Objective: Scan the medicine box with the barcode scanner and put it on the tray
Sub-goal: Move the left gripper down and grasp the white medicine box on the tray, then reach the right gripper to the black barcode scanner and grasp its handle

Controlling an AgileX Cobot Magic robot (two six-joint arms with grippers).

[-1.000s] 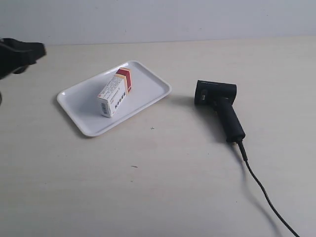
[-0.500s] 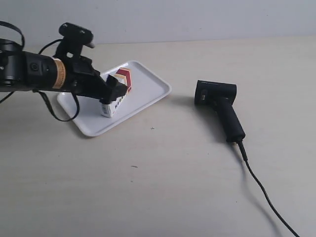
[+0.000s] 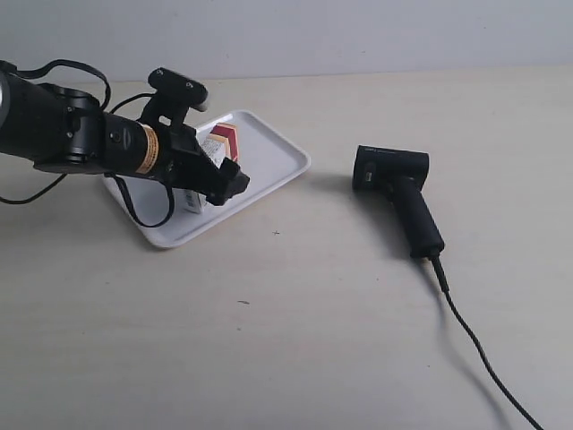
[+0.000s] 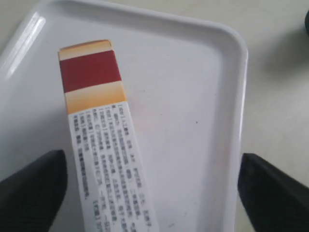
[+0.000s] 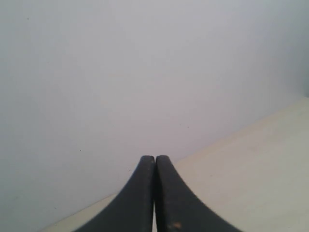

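Finds the left arm (image 3: 81,139) stretched in over the table (image 3: 313,313), where a second ago only its tip shows at the edge of the exterior view, and half a second ago reaches less far. Puts the left gripper (image 3: 224,184) low over the tray (image 3: 277,166), jaws spread wide apart, holding nothing. Places the box (image 4: 104,159) between the two fingers (image 4: 34,191), closer to one than to the other, touched by neither, lying flat on the tray (image 4: 193,121) with its red band pointing away from the gripper. Leaves the box (image 3: 219,143) in the same spot as before, half hidden behind the gripper in the exterior view. Leaves the scanner (image 3: 398,193) and its cable (image 3: 474,340) unmoved too, well off beyond the gripper's far side, untouched. Keeps the right gripper (image 5: 155,193) pressed together on nothing, aimed at a bare wall. Reads as the approach to a pick: box not yet lifted, not yet scanned, so likely needs a slight centring before closing on it.
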